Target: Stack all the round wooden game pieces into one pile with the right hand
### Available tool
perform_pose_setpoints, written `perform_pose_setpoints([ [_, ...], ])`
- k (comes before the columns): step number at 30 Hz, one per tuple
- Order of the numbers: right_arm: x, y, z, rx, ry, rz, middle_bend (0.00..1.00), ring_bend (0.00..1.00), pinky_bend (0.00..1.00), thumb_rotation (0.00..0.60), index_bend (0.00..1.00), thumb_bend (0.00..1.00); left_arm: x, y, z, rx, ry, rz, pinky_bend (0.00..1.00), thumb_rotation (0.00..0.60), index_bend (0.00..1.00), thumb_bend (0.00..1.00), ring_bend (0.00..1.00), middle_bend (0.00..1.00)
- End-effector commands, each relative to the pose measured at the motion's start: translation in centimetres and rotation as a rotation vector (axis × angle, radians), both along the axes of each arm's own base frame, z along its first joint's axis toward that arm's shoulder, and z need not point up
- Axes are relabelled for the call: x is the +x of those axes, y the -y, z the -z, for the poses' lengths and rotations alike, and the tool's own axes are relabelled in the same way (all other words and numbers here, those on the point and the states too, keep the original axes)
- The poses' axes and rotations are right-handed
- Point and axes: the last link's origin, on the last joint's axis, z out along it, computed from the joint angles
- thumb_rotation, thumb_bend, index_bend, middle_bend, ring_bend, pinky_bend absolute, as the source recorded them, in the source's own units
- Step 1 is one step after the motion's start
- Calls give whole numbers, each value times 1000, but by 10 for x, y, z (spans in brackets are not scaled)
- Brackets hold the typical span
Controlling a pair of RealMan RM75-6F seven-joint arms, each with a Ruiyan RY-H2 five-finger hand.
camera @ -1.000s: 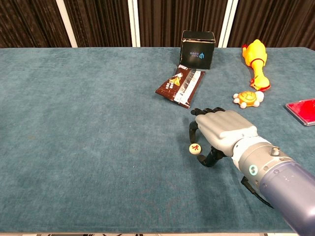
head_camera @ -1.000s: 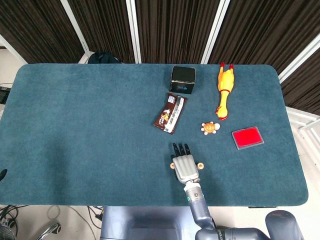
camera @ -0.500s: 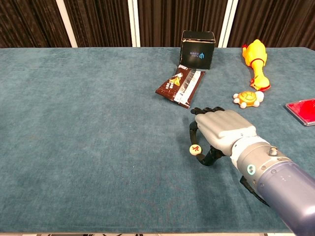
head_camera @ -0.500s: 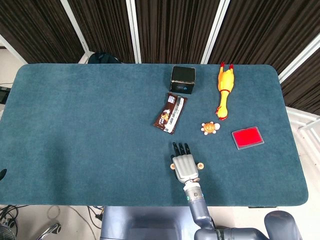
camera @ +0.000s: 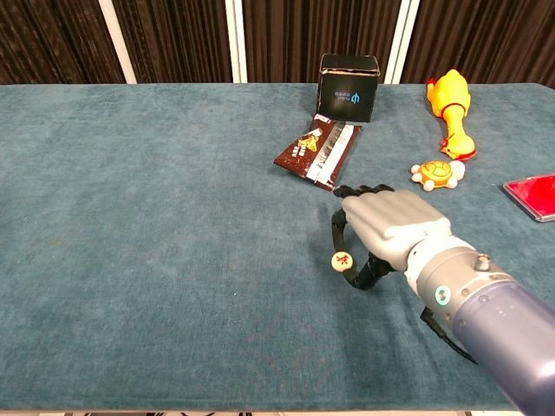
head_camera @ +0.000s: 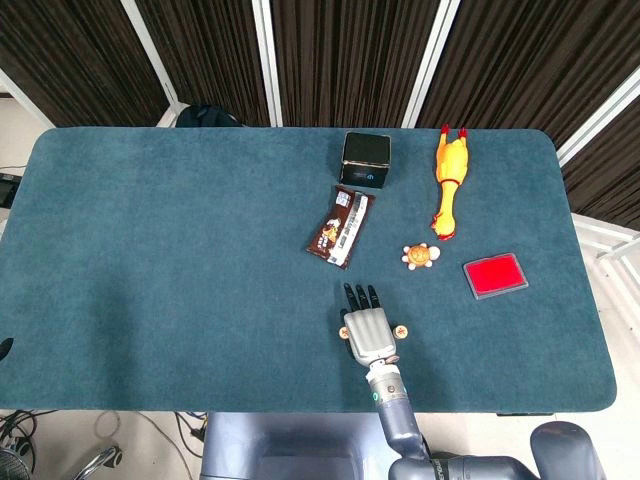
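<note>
right hand: right hand [camera: 395, 227] lower centre of chest view, fingers curled down, a round piece [camera: 341, 261] pinched at thumb side, still down at the cloth
second piece: head view shows another wooden piece [head_camera: 400, 329] just right of the hand [head_camera: 369, 334], on the table [head_camera: 150, 260]
left hand: not visible
progress: early; no pile seen, held piece likely goes onto the other; more pieces cannot tell
nearby: snack wrapper [camera: 317, 153], black box [camera: 349, 87], turtle toy [camera: 436, 174], rubber chicken [camera: 451, 112], red pad [camera: 532, 193]
obstruction: none close; clutter sits well apart, above the hand in frame
</note>
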Motion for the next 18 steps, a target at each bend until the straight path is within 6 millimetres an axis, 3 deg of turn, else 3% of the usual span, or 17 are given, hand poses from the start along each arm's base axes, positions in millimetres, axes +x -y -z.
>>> perform_pose_setpoints([
  [1, 1, 3, -9, -9, 10, 1, 0, 0, 0, 600, 512, 422, 0, 0, 0, -1, 0, 0, 39, 600, 132, 187, 0, 0],
  [7, -3, 5, -33, -35, 8, -2, 0, 0, 0, 600, 512, 422, 1, 0, 0, 0, 0, 1, 39, 600, 132, 187, 0, 0],
  [18, -29, -1, -68, -43, -31, 24, 0, 0, 0, 600, 512, 422, 1, 1, 1, -1, -8, 1, 39, 600, 132, 187, 0, 0],
])
